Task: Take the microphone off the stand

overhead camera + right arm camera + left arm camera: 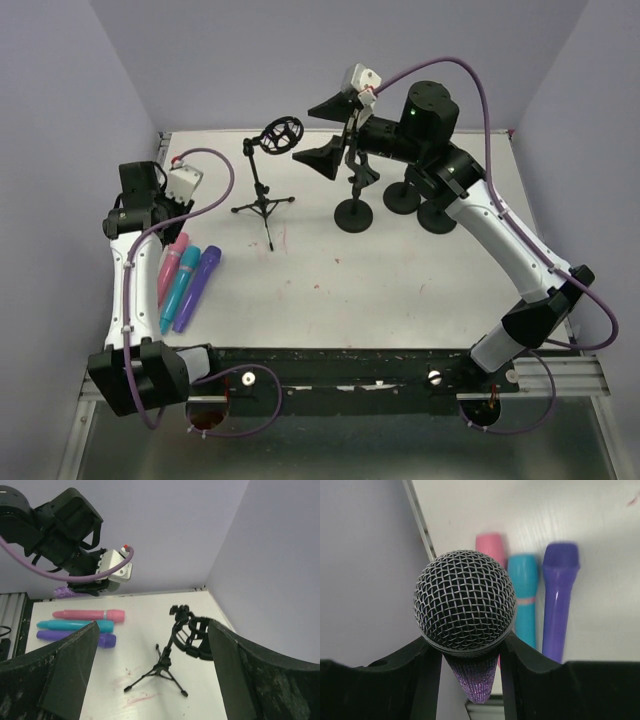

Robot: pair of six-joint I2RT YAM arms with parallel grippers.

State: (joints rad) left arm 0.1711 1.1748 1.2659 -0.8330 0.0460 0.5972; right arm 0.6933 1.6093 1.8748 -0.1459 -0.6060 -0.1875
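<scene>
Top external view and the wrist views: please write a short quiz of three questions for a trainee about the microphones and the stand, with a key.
1. True or false: the shock mount on the tripod stand holds no microphone.
2. What does the left gripper grip? A) a mesh-head microphone B) a cup C) nothing
3. How many coloured microphones lie flat on the table?

Key
1. True.
2. A.
3. Three: the pink microphone, the teal microphone and the purple microphone, side by side.
</scene>
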